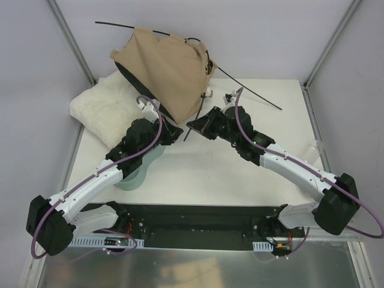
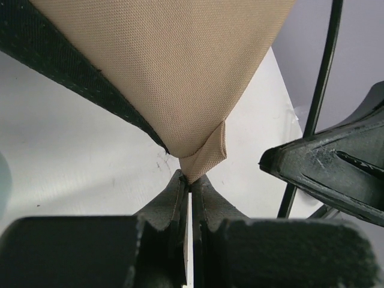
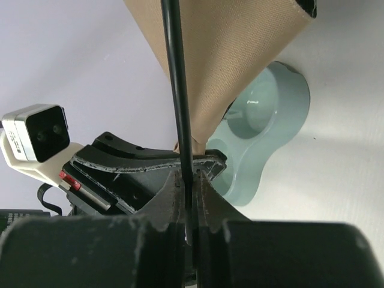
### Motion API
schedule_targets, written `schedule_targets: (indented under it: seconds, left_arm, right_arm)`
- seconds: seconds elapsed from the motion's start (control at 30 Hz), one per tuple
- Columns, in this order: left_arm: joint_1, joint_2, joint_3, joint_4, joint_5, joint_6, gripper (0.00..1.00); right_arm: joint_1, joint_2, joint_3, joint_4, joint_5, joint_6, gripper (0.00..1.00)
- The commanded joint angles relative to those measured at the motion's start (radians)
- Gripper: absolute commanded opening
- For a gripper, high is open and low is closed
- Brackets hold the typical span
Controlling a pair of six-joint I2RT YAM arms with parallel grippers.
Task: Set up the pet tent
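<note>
The pet tent (image 1: 165, 63) is a slumped tan fabric shape with a black underside, at the table's back centre, with thin black poles sticking out of it. My left gripper (image 1: 176, 128) is shut on the tent's lower corner tab (image 2: 204, 157), and the tan fabric (image 2: 168, 66) spreads upward from its jaws. Right beside it, my right gripper (image 1: 193, 125) is shut on a thin black pole (image 3: 177, 90), which runs up along the fabric's edge (image 3: 228, 54). The two grippers nearly touch well above the table.
A white fluffy cushion (image 1: 103, 108) lies at the back left, partly under the tent. A pale green double bowl (image 1: 139, 173) sits under the left arm. Another black pole (image 1: 252, 91) slants over the table's back right. Metal frame posts stand at the back corners.
</note>
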Motion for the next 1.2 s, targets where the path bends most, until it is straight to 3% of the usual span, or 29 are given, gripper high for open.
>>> schedule_targets:
  seconds: [0.0,0.37,0.83,1.17]
  left_arm:
    - [0.005,-0.016,-0.041,-0.114,0.043,0.045,0.00]
    - [0.020,0.012,-0.019,-0.120,0.070,0.055,0.00]
    - [0.033,0.007,-0.016,-0.150,0.095,0.076,0.00]
    - [0.036,-0.001,-0.028,-0.163,0.074,0.101,0.00]
  right_arm:
    - [-0.094,-0.037,-0.008,0.288,0.206,0.059,0.00]
    - [-0.112,0.014,0.006,0.553,0.126,0.066,0.00]
    - [-0.132,0.097,0.038,0.644,0.360,-0.042,0.00]
    - [-0.160,0.129,0.069,0.632,0.477,0.099,0.00]
